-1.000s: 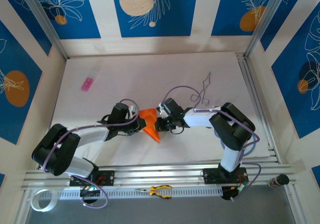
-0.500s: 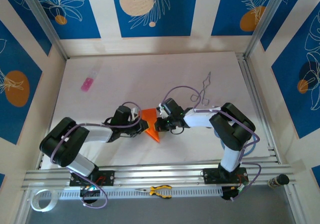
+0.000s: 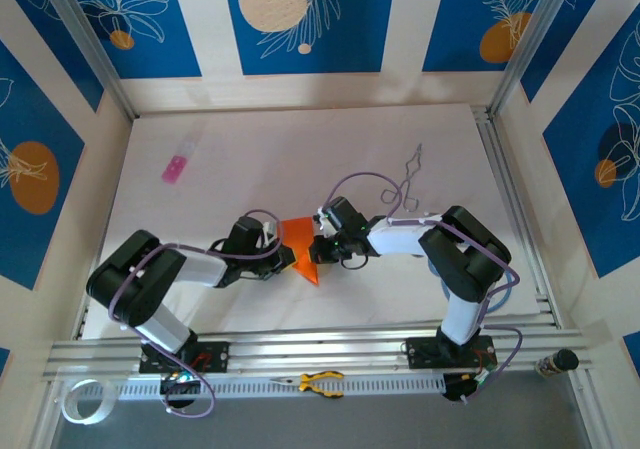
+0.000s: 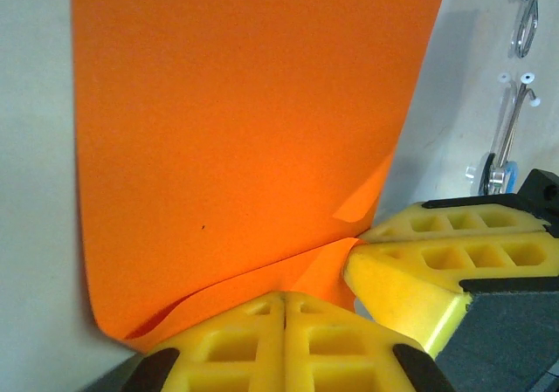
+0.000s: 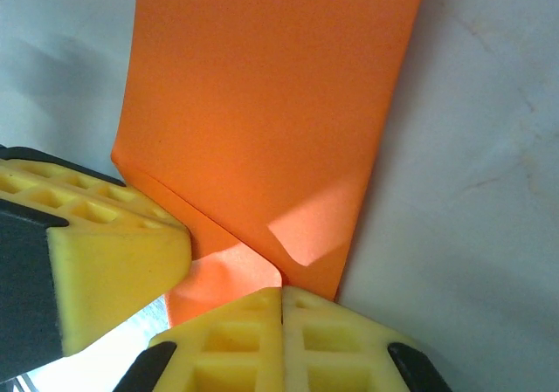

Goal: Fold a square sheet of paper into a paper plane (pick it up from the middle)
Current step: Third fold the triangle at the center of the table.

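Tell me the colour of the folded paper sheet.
The sheet is plain bright orange; clearest in left wrist view.

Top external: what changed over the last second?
The left arm swung its elbow right, in toward the table's middle. The left fingers stayed shut at the left edge of the orange paper. Nothing was taken hold of or let go. Unchanged: the right arm, the right fingers shut at the paper's right edge, the pink object and the pliers.

Small pink object [image 3: 175, 169] far-left on the white table [image 3: 300, 149], yellow-handled pliers [image 3: 320, 382] just beyond its near edge
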Controlling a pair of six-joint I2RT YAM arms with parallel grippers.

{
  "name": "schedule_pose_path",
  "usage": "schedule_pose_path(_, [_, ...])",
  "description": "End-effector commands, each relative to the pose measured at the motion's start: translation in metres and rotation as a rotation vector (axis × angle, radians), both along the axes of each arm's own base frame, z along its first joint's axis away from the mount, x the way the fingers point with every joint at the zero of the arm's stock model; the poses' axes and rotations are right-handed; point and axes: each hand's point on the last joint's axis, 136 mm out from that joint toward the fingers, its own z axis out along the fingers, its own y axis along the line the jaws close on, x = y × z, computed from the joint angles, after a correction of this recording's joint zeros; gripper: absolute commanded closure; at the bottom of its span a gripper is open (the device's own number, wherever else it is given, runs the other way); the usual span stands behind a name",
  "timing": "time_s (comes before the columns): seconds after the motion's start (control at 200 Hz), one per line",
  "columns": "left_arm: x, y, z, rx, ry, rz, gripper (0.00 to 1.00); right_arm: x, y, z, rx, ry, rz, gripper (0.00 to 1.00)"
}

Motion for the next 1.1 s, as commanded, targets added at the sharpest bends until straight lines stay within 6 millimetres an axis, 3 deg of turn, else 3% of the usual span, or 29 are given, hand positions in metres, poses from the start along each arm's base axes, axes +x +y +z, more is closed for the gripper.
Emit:
schedule_pose_path(0.0, [-0.010, 0.010, -0.025, 0.072, 0.042, 0.003, 1.00, -0.008, -0.014, -0.007, -0.048, 0.028, -0.015, 0.98])
schedule_pose_path(0.12, [-0.012, 0.010, -0.026, 0.083, 0.048, -0.006, 1.00, -0.003, -0.010, 0.016, -0.018, 0.002, -0.023, 0.89])
schedule_pose_path(0.28, [-0.011, 0.011, -0.025, 0.097, 0.045, -0.014, 1.00, 0.003, -0.022, 0.051, 0.031, -0.008, -0.071, 0.71])
schedule_pose_path(0.37, [-0.010, 0.011, -0.023, 0.100, 0.040, -0.011, 1.00, -0.005, -0.023, 0.066, 0.090, 0.019, -0.060, 0.69])
schedule_pose_path(0.455, [-0.009, 0.011, -0.021, 0.100, 0.034, -0.010, 1.00, -0.020, -0.012, 0.076, 0.157, 0.069, -0.003, 0.69])
schedule_pose_path(0.62, [-0.007, 0.010, -0.021, 0.100, 0.030, -0.009, 1.00, -0.046, 0.009, 0.066, 0.154, 0.153, 0.060, 0.87])
schedule_pose_path(0.735, [-0.007, 0.010, -0.021, 0.101, 0.030, -0.009, 1.00, -0.055, 0.023, 0.055, 0.102, 0.170, 0.087, 0.94])
schedule_pose_path(0.94, [-0.007, 0.009, -0.023, 0.097, 0.035, -0.013, 1.00, -0.057, 0.037, 0.033, 0.017, 0.191, 0.098, 0.97])
schedule_pose_path(1.096, [-0.008, 0.009, -0.023, 0.098, 0.035, -0.015, 1.00, -0.052, 0.037, 0.021, -0.040, 0.194, 0.091, 0.97])
